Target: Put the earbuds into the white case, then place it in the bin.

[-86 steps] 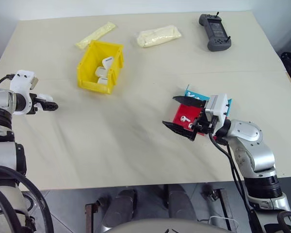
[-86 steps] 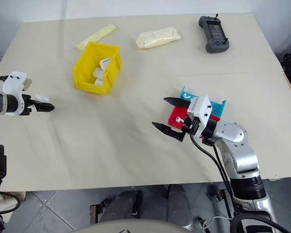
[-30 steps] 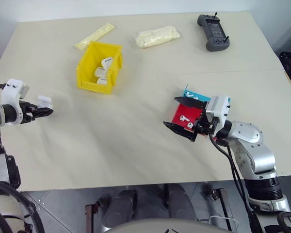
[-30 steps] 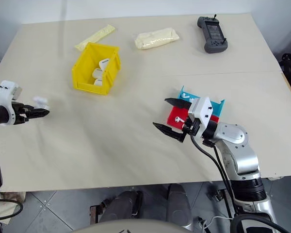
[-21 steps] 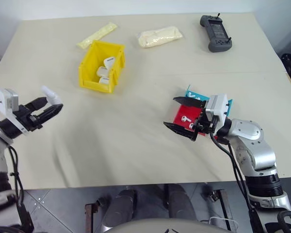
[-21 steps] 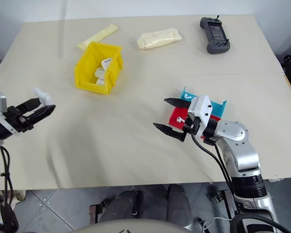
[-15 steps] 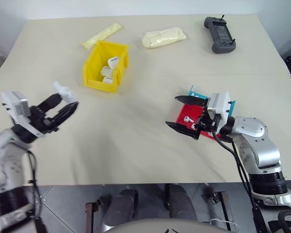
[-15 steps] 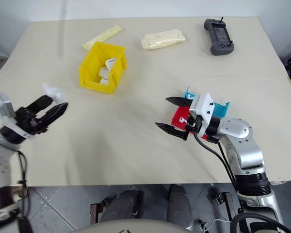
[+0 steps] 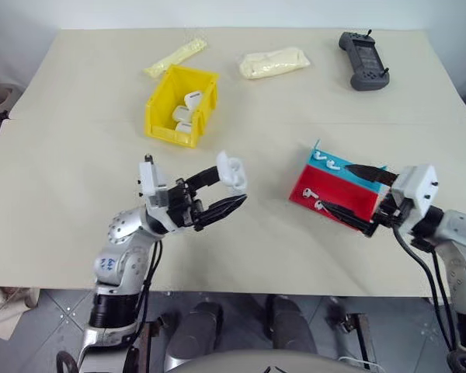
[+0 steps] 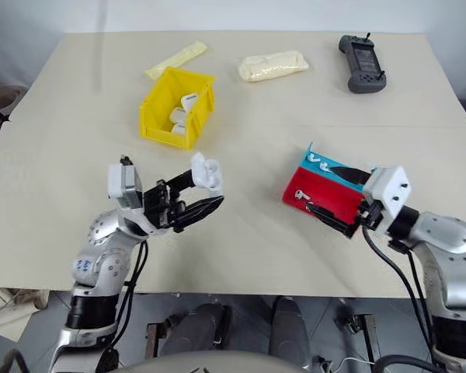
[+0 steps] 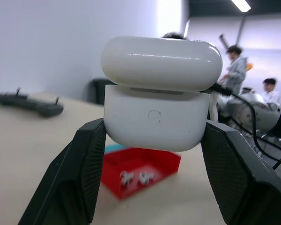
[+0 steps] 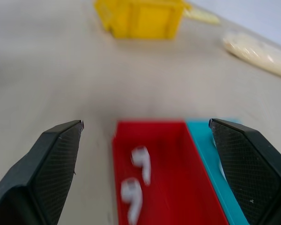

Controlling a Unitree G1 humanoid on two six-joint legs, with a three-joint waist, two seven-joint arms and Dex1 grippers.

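Earbuds [image 9: 319, 205], two of them side by side, lie loose in the red half of the red-and-teal tray [image 9: 338, 197] on the bench [image 9: 78, 140], and that tray is the landmark for everything else. Straddling the tray's near edge is the right pincer [image 9: 356, 200], its black fingers spread as wide as they go and holding nothing, one finger over the teal side and one along the red side; the earbuds sit just ahead of it, between the lines of the two fingers, stems lying roughly along the pincer's reach. Across the bench from the tray, well apart from it on the robot's left side, the left pincer [image 9: 227, 191] is clamped tight on the white case [image 9: 231, 171], gripping its lower body with the lid gapped open on top and the case raised off the bench, pointing toward the tray. The right arm is plainly the nearer one to the earbuds (more earbuds seem to rest in the teal half). Beyond the case, far from the tray, stands the bin [image 9: 182, 105], already holding several white cases.
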